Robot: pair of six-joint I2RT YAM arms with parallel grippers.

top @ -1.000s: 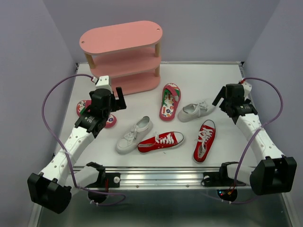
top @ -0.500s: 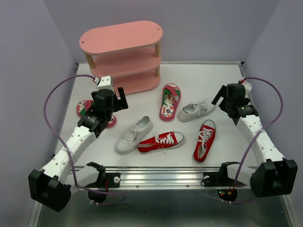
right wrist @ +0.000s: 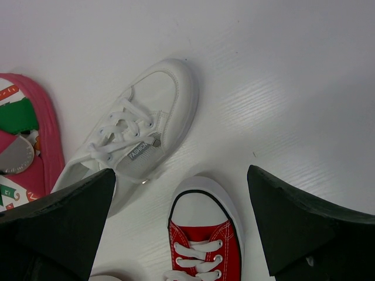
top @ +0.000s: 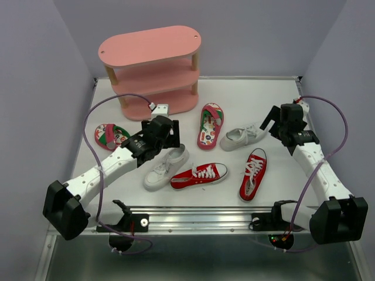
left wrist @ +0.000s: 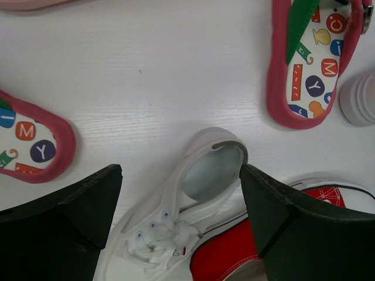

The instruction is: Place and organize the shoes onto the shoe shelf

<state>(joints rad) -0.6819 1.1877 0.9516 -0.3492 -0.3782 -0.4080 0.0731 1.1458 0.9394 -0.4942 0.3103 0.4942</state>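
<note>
Over the middle of the table (top: 258, 93), the left gripper (top: 167, 132) hangs with its jaws spread wide, holding nothing. In the left wrist view the left gripper (left wrist: 180, 175) sits above the heel opening of the left white sneaker (left wrist: 187, 199), one finger on each side; whether they touch it cannot be told. This left white sneaker (top: 166, 168) points toward the near left. The middle red sneaker (top: 199, 175) lies against the white one's near right flank. The left flip-flop (top: 111, 136) lies to the left, near the table's left edge. The middle flip-flop (top: 210, 125) lies farther off and to the right.

On the right side, the right gripper (top: 270, 120) is also wide open and empty. The right wrist view puts the right gripper (right wrist: 180, 175) over bare table between the toe of the right white sneaker (right wrist: 140, 140) and the toe of the right red sneaker (right wrist: 202, 228). The right white sneaker (top: 243, 137) lies just right of the middle flip-flop. The right red sneaker (top: 253, 174) lies nearer, well apart from the middle red one.

The shoe shelf (top: 151, 70) stands at the far left of the table. All six shoes are on the table.
</note>
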